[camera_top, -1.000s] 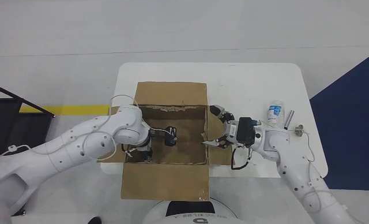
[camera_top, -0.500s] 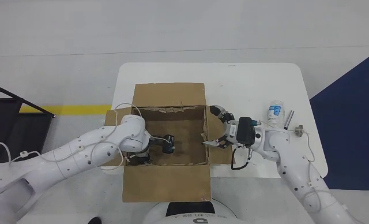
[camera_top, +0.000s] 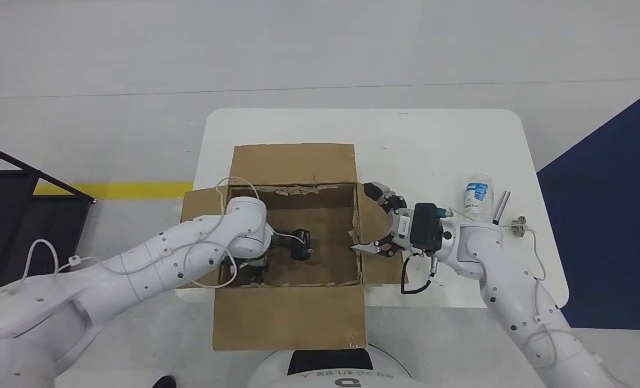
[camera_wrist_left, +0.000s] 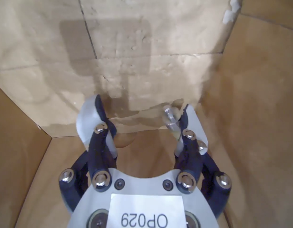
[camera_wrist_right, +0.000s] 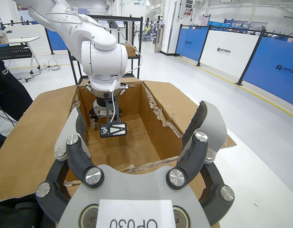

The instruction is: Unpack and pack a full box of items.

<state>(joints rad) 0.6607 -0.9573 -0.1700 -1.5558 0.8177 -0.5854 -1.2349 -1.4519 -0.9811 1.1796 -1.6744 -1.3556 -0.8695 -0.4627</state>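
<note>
Left gripper [camera_wrist_left: 138, 106] has shifted slightly toward the middle of the box [camera_top: 295, 160]. Its fingers are spread wide, low over the box floor.
Small shiny piece [camera_wrist_left: 169, 117] at one fingertip: too blurred to identify.
Right gripper [camera_wrist_right: 141, 115]: fingers wide, holding nothing, at the box's right wall.
Bottle [camera_top: 478, 193]: outside the box, on the worktop [camera_top: 430, 138], right side.

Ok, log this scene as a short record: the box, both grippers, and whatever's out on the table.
box: open, flaps out, on table
left gripper: open, deep inside box, near its floor
metal part: small, close to one side of left gripper; contact unclear
right gripper: open, at box's right edge
beside box: bottle, rod, fitting, on the right arm's side
</note>
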